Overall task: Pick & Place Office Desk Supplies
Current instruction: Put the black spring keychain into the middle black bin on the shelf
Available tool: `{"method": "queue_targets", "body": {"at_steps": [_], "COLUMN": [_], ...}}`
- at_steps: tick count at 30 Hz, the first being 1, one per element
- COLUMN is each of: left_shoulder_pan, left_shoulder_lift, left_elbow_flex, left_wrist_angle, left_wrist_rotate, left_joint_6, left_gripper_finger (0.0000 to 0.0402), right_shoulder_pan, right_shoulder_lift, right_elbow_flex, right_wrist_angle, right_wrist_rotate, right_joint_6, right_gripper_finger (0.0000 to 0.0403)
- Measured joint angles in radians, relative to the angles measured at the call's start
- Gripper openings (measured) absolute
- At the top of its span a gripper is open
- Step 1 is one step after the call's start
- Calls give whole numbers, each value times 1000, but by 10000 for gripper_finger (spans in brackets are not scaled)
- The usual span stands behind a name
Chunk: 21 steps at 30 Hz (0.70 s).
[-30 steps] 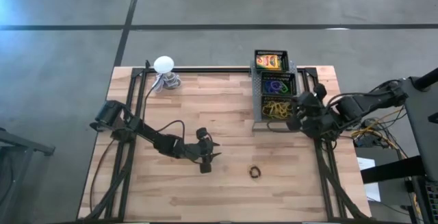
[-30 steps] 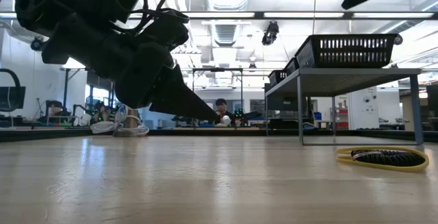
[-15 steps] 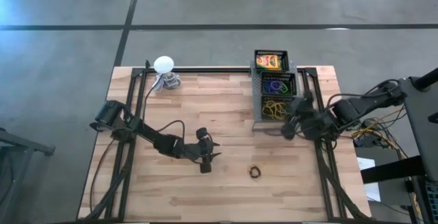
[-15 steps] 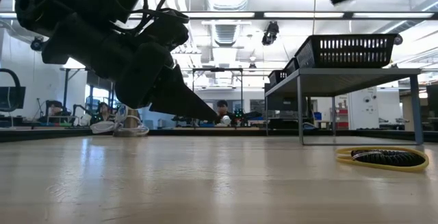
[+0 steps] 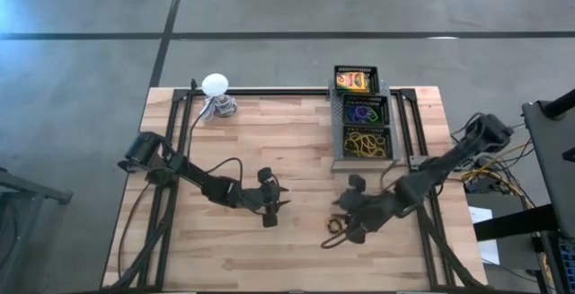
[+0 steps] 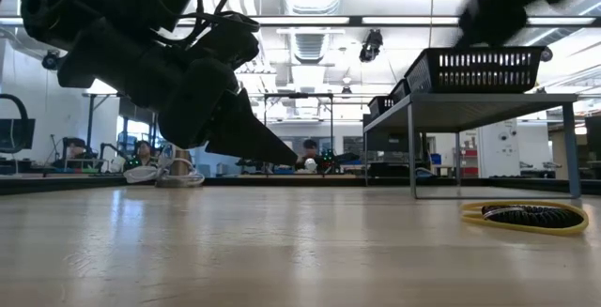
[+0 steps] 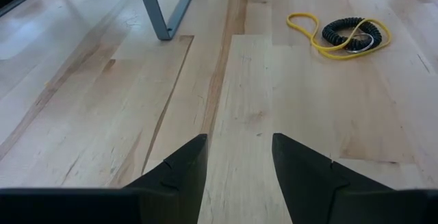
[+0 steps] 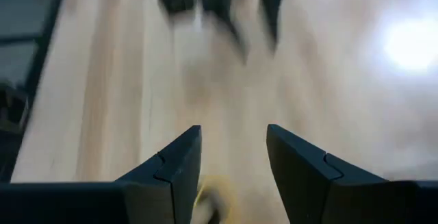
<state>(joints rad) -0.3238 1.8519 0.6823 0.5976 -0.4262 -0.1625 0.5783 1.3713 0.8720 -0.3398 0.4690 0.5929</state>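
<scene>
A yellow rubber band lying with a small black coil [image 7: 345, 32] rests flat on the wooden table near its front, and the low view shows the band [image 6: 526, 217] too. My right gripper [image 5: 343, 222] stands open just above it; the right wrist view shows a yellowish blur [image 8: 212, 196] between the open fingers [image 8: 233, 131]. My left gripper [image 5: 280, 200] waits open over the table's middle, pointing toward the band. A black wire tray [image 5: 361, 114] at the far right holds a yellow-and-green box [image 5: 353, 80], coloured rings [image 5: 364, 112] and rubber bands [image 5: 364, 141].
A white ball-topped object [image 5: 216, 84] with a grey coiled base stands at the far left corner. The tray sits on a raised grey stand [image 6: 474, 100], one leg of which [image 7: 161, 8] is in front of my left gripper. Bare wood [image 5: 207, 249] lies along the near edge.
My right gripper has swung from the tray at the far right down toward the near edge and the table's left, ending over the rubber band and coil. The band has stayed where it was.
</scene>
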Motion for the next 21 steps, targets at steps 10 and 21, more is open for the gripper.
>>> {"method": "queue_targets", "body": {"at_steps": [10,21], "left_shoulder_pan": [0,0], "left_shoulder_lift": [0,0], "left_elbow_flex": [0,0], "left_wrist_angle": [3,3], "left_wrist_rotate": [0,0], "left_joint_6": [0,0], "left_gripper_finger": [168,168], "right_shoulder_pan": [0,0], "right_shoulder_lift": [269,365], "right_elbow_flex": [-5,71], "right_wrist_angle": [-47,-175], "right_wrist_rotate": [-234,-237], "right_joint_6": [350,343], "right_gripper_finger": [161,102]}}
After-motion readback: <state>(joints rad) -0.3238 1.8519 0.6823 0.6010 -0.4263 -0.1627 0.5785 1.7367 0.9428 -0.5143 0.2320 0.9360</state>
